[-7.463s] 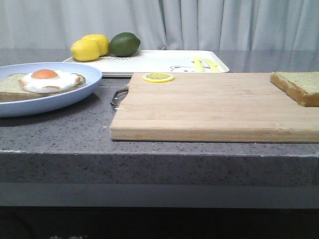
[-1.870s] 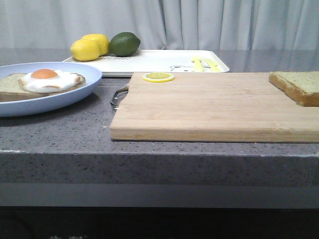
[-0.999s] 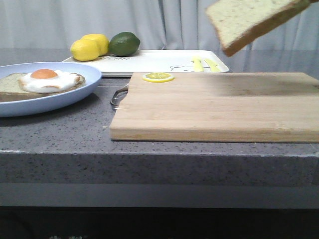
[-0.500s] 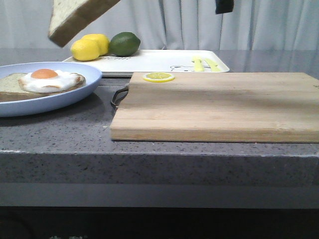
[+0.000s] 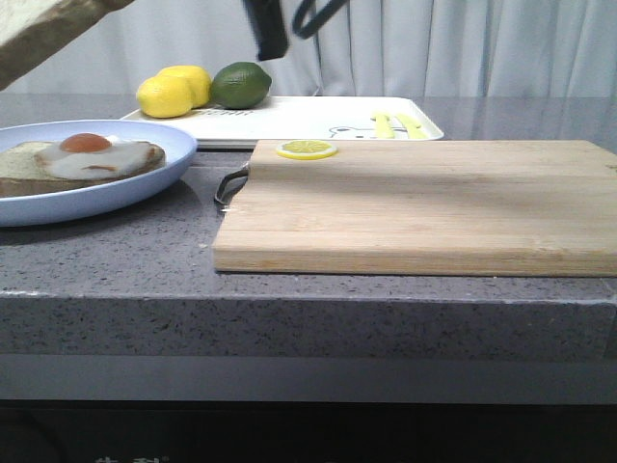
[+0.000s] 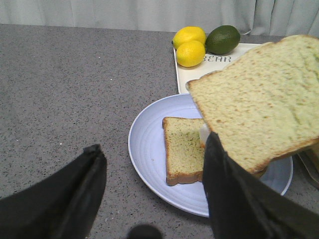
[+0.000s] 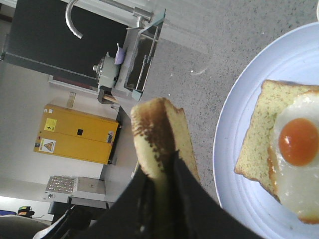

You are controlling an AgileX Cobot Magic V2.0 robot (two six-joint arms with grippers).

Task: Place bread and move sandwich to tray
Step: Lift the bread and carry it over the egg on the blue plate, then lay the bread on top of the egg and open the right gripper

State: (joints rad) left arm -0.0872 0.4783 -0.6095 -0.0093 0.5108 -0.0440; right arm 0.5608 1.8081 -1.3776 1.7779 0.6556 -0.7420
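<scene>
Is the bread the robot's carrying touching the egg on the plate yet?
Apart. The front view shows the bread held high in the air, with open space between it and the egg on the plate.

The scene is seen low and level from the near edge of the grey speckled desk [image 5: 116, 260], facing the far curtain. From both wrist cameras, held close above, the shallow light-blue round plate [image 5: 145, 183] [image 6: 149, 149] [image 7: 234, 149] at left is looked down on; it is shared by all three views.
</scene>
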